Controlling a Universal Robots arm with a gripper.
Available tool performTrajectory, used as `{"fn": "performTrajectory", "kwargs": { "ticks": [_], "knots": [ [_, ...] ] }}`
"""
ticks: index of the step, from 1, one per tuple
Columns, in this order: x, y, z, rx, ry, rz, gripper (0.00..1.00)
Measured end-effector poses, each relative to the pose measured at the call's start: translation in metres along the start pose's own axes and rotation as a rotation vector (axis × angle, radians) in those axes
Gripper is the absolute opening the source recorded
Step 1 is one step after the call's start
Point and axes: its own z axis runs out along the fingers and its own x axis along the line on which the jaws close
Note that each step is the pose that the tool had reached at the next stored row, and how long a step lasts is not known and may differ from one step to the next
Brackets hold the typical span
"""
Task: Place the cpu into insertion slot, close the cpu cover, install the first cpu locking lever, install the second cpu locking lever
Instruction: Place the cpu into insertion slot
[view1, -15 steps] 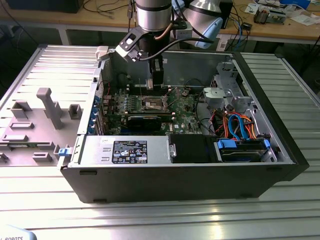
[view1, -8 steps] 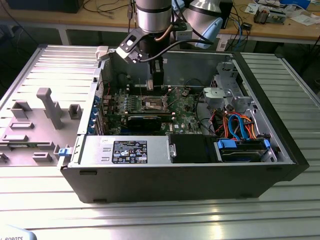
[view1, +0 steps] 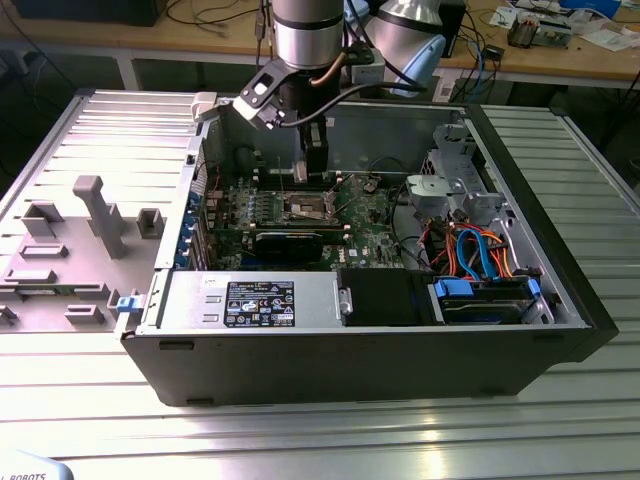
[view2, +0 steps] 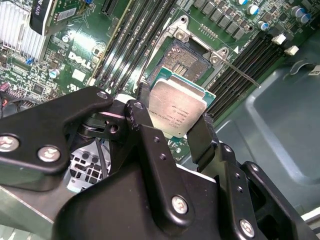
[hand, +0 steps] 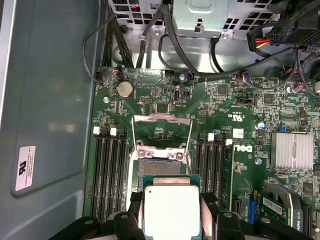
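In both wrist views my gripper (view2: 172, 115) (hand: 171, 212) is shut on the cpu (view2: 178, 111) (hand: 171, 207), a flat square chip with a silver-grey top, one black finger on each side edge. The chip hangs just above and short of the insertion slot (view2: 186, 59) (hand: 160, 167), whose dark centre lies bare on the green board. The cpu cover (hand: 161, 129) stands raised at the slot's far side. A thin lever rod (view2: 241, 73) sticks out beside the socket. In the exterior view the gripper (view1: 300, 172) reaches down into the open computer case over the slot (view1: 308, 207).
Long black memory slots (hand: 107, 172) (hand: 210, 160) flank the socket on both sides. A finned heatsink (hand: 291, 150) and an expansion card (view1: 288, 243) lie near. The case walls (view1: 400, 375), power supply (view1: 250, 300) and cabled drive bay (view1: 480, 255) hem the board in.
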Motion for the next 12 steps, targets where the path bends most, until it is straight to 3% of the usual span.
{"fn": "performTrajectory", "kwargs": {
  "ticks": [12],
  "knots": [
    [0.0000, 0.0000, 0.0012, -0.0002, 0.0003, 0.000, 0.54]
  ]
}}
